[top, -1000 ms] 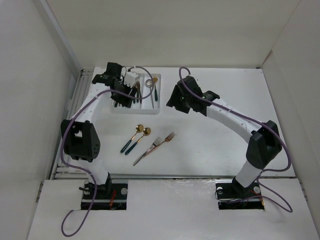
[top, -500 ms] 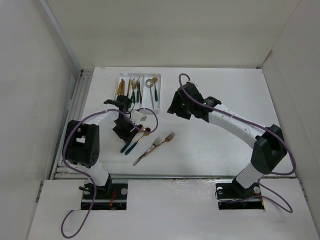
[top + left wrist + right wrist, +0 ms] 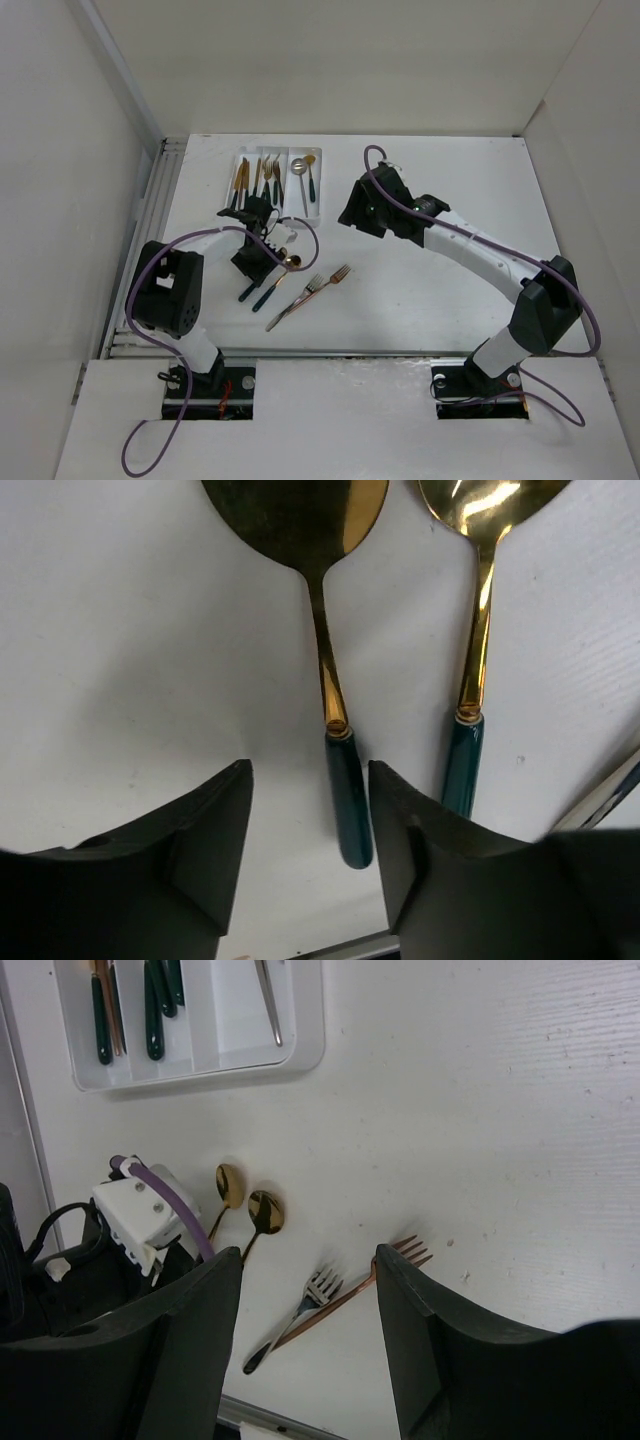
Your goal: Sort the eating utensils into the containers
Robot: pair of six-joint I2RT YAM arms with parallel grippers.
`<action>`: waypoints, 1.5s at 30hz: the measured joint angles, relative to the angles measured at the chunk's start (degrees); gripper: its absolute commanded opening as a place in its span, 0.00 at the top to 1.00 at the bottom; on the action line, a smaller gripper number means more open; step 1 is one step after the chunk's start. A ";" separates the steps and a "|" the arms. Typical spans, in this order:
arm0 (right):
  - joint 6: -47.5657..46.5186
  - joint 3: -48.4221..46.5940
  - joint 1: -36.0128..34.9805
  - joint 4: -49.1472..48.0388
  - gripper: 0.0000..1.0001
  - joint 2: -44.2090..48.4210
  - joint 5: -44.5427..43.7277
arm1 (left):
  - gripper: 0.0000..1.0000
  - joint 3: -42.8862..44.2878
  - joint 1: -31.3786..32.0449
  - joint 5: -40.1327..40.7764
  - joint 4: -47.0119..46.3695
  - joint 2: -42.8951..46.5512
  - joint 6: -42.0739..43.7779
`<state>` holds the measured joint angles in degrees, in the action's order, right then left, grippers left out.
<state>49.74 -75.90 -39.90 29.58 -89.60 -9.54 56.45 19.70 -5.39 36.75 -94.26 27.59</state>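
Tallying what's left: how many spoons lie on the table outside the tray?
2, side by side: one spoon has its handle between the fingers of the open left gripper, the other spoon just outside them.

The left gripper [image 3: 308, 780] is hanging low over the counter [image 3: 470, 190] with its jaws spread. One spoon [image 3: 325, 680] is lying with its handle in the gap, closer to the finger [image 3: 400, 830] on the right of the wrist view. A second spoon [image 3: 478, 650] is lying just beside it, crowding that finger's outer side. Two forks [image 3: 318, 288] are lying near, further right. The left arm's cable [image 3: 170, 1205] is arching over the spoon heads. The tray [image 3: 310, 1055] is sitting close behind the spoons. Right of it, bare counter is stretching under the right gripper [image 3: 308, 1260].
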 measured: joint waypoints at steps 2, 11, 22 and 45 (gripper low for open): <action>0.00 0.00 0.00 -0.02 0.39 0.00 -0.15 | 0.60 0.00 -0.07 0.31 -0.87 0.00 -0.52; 0.00 0.00 0.00 0.02 0.39 0.00 -1.05 | 0.64 -0.76 1.16 0.74 -2.12 -0.76 -1.64; 0.00 0.00 0.13 0.00 0.39 0.00 -1.27 | 1.00 0.13 2.45 2.12 -0.74 -1.92 -4.87; -0.52 0.98 4.02 -0.07 0.39 0.00 -2.14 | 1.00 38.62 -1.88 -16.52 9.05 -7.98 -8.90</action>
<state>49.21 -74.91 -35.88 29.52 -89.60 -11.68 95.07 17.82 -21.91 45.80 -102.24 18.70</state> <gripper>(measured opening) 0.613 0.121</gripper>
